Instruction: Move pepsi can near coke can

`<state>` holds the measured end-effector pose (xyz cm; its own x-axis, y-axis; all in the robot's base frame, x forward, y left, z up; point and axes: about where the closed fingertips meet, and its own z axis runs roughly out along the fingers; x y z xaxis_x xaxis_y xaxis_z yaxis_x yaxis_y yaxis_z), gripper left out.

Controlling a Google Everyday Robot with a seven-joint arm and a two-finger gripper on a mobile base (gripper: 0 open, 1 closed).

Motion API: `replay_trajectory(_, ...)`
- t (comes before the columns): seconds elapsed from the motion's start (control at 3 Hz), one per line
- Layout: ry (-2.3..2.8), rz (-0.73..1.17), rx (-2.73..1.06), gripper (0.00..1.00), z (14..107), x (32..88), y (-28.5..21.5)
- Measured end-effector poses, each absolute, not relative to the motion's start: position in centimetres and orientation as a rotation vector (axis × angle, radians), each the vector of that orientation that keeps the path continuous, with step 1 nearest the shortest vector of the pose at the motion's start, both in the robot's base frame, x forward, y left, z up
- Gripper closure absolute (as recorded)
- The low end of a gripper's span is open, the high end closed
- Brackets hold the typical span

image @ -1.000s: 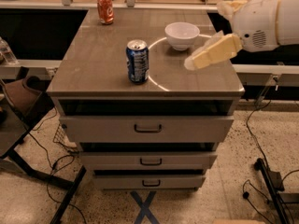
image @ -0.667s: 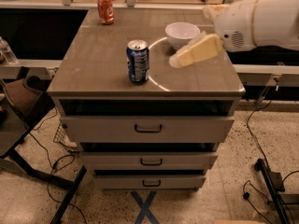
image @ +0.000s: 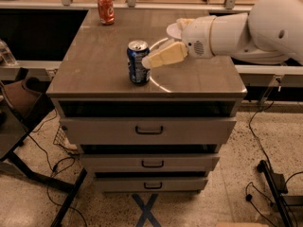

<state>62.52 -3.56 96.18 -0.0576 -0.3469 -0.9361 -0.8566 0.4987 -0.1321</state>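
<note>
The pepsi can (image: 138, 63), dark blue with a silver top, stands upright near the front middle of the grey cabinet top (image: 99, 65). The coke can (image: 106, 8), red-orange, stands upright at the far left back of the top. My gripper (image: 152, 60) comes in from the right on a white arm (image: 246, 30). Its cream-coloured fingers (image: 165, 56) reach the right side of the pepsi can, touching or nearly so.
A white bowl (image: 174, 30) sits behind the arm at the back right, mostly hidden. The cabinet has three drawers (image: 149, 129) below. A dark table (image: 14, 122) stands at the left, cables lie on the floor, and a counter runs along the back.
The arm has swung left across the cabinet top. The gripper went from beside the bowl to the right side of the pepsi can. The cans have not moved.
</note>
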Motion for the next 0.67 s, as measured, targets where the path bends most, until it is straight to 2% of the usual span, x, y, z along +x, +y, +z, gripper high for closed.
replay_trajectory(0.67,1.536,0.742,-0.975,0.02,91.2,65.8,2.1)
